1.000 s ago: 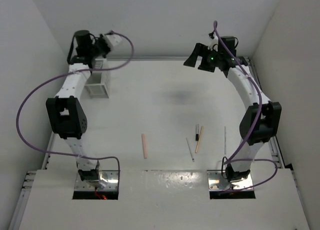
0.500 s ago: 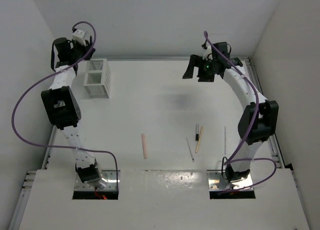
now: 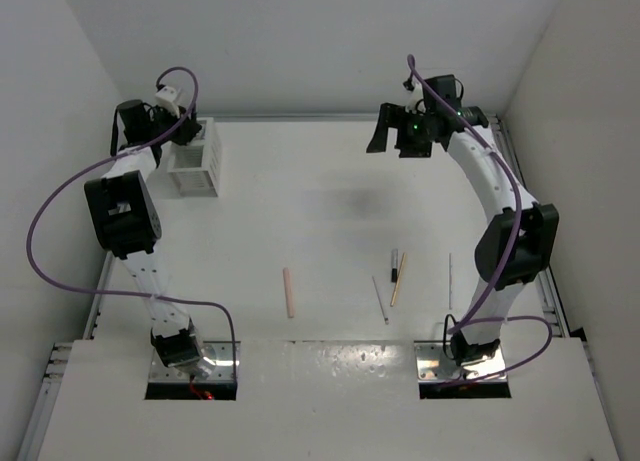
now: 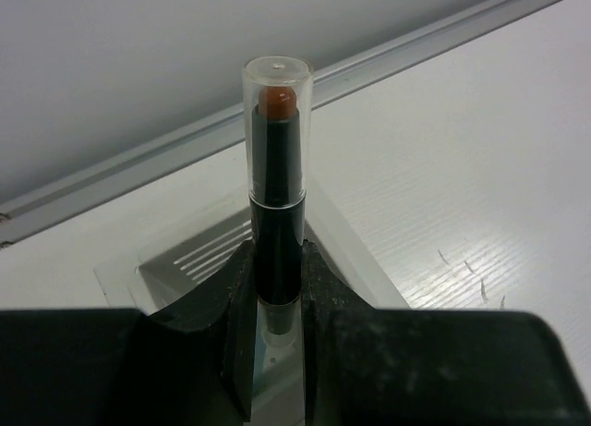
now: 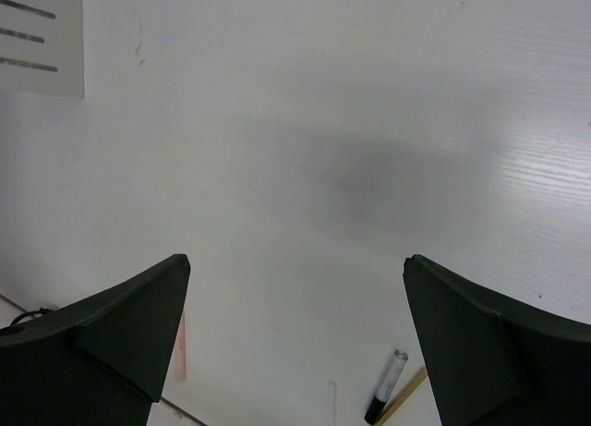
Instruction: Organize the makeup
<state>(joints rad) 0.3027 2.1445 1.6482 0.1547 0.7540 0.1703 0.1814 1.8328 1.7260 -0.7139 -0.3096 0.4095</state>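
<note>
At the far left corner of the desk [image 3: 330, 201], left hand [image 4: 277, 283] was closed on the black stick [image 4: 275, 167], gripping its lower end. Stick stood upright between the fingers, clear cap on top, reddish-brown tip inside. White slatted box [image 4: 189, 260] sat directly below it, and the stick was not in the box yet. Right hand [image 5: 295, 260] was raised over the far right of the desk, fingers spread wide, holding nothing. Other makeup lay loose on the near half of the desk: pink stick [image 3: 289, 292] alone near the middle, and to its right the thin white stick [image 3: 381, 300], tan wooden stick [image 3: 398, 280] and short black-and-white stick [image 3: 394, 265] close together. Tan one was just beside the black-and-white one; contact couldn't be told. Thin pale stick [image 3: 450, 279] lay apart, near the right arm.
</note>
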